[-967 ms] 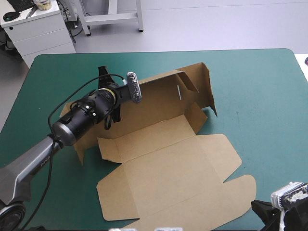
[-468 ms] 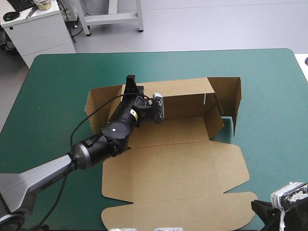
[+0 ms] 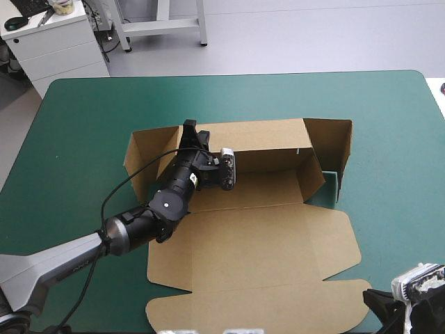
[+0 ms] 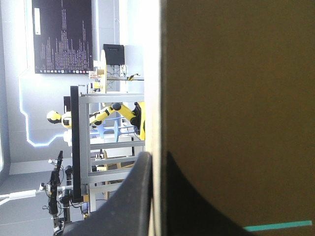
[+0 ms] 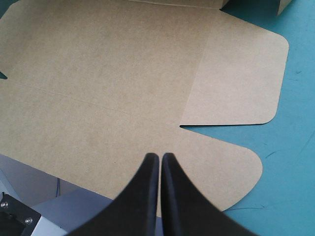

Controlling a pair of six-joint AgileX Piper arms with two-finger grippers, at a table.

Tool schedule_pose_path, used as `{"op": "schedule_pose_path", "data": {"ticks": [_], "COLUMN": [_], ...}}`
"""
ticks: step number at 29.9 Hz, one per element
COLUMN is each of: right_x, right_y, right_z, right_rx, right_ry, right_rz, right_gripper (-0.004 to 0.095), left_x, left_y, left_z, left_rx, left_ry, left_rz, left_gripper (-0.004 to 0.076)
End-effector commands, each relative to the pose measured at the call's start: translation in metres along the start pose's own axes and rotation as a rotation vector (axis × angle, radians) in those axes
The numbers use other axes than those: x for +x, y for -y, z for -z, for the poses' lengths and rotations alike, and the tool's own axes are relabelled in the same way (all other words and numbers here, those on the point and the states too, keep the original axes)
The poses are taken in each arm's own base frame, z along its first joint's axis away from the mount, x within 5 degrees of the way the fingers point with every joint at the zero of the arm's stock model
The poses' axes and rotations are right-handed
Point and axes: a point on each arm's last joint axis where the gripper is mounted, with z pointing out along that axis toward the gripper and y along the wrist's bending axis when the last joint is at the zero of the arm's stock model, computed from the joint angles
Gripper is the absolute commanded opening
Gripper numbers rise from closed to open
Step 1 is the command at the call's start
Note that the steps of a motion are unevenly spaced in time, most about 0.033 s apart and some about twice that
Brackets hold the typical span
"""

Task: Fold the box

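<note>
Table: a table (image 3: 83, 111) with a teal-green cover fills most of the high view, its far edge near the top of the frame.
Box: the brown box (image 3: 243, 191) lies at the centre of the high view, partly raised, not yet a finished tray.
Lid panel: the broad lid panel (image 3: 257, 243) lies flat, spreading toward the bottom of the frame.
Back wall: the long back wall (image 3: 264, 136) stands upright across the upper middle of the frame.
Side flaps: the left flap (image 3: 142, 149) and the right flap (image 3: 334, 142) stand at the wall's two ends, angled toward the bottom of the frame and seemingly tucked into nothing.
Left gripper: the left gripper (image 3: 190, 132) reaches in from the lower left and pinches the top edge of the back wall near its left end. In its wrist view the black fingers sit almost together with the board between them.
Right gripper: the right gripper (image 5: 160, 156) has its fingers pressed together into one point, holding nothing. It hovers over the rounded near edge of the lid panel, well apart from the raised wall.
Risk: the wall appears to be held up by this single pinch. A pull or twist could crease the thin board away from its fold lines, drag the whole box across the cover, or let the wall drop flat.
Risk, flaps: with nothing steadying them, the side flaps could swing outward before being tucked.
</note>
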Motion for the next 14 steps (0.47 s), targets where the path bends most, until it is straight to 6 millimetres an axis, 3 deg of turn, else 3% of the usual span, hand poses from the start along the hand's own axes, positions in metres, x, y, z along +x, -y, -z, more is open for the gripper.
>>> {"op": "schedule_pose_path", "data": {"ticks": [1,5,11,14], "right_x": [-0.005,-0.005,-0.008,-0.012], "right_y": [-0.002,-0.003,-0.001,0.002], "right_z": [0.003,0.003,0.003,0.003], "right_rx": [-0.006,-0.021,0.005,0.044], "right_ry": [0.004,0.001,0.027,0.071], "right_rz": [-0.004,-0.001,0.001,0.006], "right_gripper": [0.0023,0.0158,0.0619,0.0742], "left_x": [-0.004,-0.004,-0.013,-0.014], "left_y": [-0.013,-0.013,-0.009,-0.007], "left_z": [0.009,0.009,0.013,0.014], "left_rx": [-0.050,-0.051,-0.047,-0.042], "left_ry": [0.040,0.040,0.066,0.074], "left_rz": [-0.014,-0.015,-0.088,-0.095], "left_gripper": [-0.0010,-0.0010,-0.0010,-0.0010]}}
